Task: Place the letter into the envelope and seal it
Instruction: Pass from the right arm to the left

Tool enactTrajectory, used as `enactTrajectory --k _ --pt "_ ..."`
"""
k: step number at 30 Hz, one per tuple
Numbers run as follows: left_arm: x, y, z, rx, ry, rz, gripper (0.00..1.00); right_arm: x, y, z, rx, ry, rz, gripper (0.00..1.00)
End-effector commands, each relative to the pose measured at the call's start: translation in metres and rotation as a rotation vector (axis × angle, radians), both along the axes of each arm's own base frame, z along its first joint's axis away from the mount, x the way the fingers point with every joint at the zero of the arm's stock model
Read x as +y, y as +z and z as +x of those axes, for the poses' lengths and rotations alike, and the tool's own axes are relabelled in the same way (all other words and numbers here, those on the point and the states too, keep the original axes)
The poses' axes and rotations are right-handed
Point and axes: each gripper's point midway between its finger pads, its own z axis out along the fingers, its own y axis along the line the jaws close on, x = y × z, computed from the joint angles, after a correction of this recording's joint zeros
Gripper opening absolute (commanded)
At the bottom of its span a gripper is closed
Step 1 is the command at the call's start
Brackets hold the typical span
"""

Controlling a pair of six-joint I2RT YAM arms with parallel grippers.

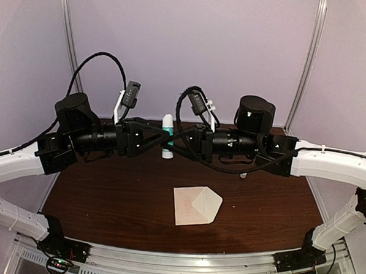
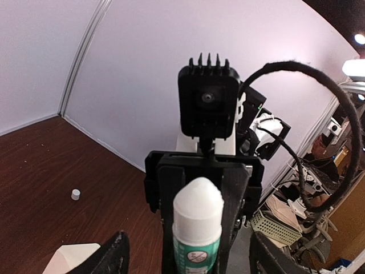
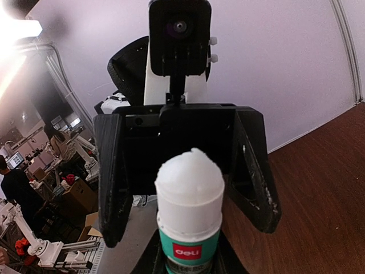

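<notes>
The brand "deli" is printed in white on the teal label (image 3: 189, 251) of the glue stick (image 3: 189, 182). In the left wrist view, a round crossed-out sign (image 2: 197, 258) is shown on that label. Nothing else can be read.

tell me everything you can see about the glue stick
The glue stick is a white plastic tube with a green label and a rounded white top. It stands upright over the far part of the table, clamped between the right gripper's jaws. The left gripper is open around it, fingers well clear of its sides.
</notes>
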Motion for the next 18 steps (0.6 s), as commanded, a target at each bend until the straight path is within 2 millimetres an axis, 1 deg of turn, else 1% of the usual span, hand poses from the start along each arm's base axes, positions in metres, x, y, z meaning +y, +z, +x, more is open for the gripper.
enactTrajectory --k 1,4,7,8,9,18 --pt "-0.0017 0.0212 -0.0021 -0.040 -0.024 -0.052 0.73 -0.0027 0.0153 -0.0076 -0.037 0.030 0.019 0.06" --pt "-0.0027 0.0211 -0.0023 -0.039 -0.030 -0.061 0.71 -0.0014 0.0124 -0.0083 -0.036 0.038 0.007 0.05" --pt "-0.0032 0.0232 -0.0034 -0.038 -0.040 -0.078 0.64 0.0003 0.0098 -0.0079 -0.034 0.042 -0.004 0.05" --pt "-0.0032 0.0245 -0.0039 -0.040 -0.043 -0.085 0.59 0.0007 0.0089 -0.0075 -0.034 0.042 -0.008 0.05" --pt "-0.0035 0.0249 -0.0043 -0.041 -0.046 -0.089 0.57 0.0013 0.0087 -0.0079 -0.034 0.045 -0.010 0.05" --pt "-0.0072 0.0193 -0.0027 -0.023 -0.055 -0.088 0.48 0.0041 0.0072 -0.0078 -0.035 0.054 -0.021 0.04"
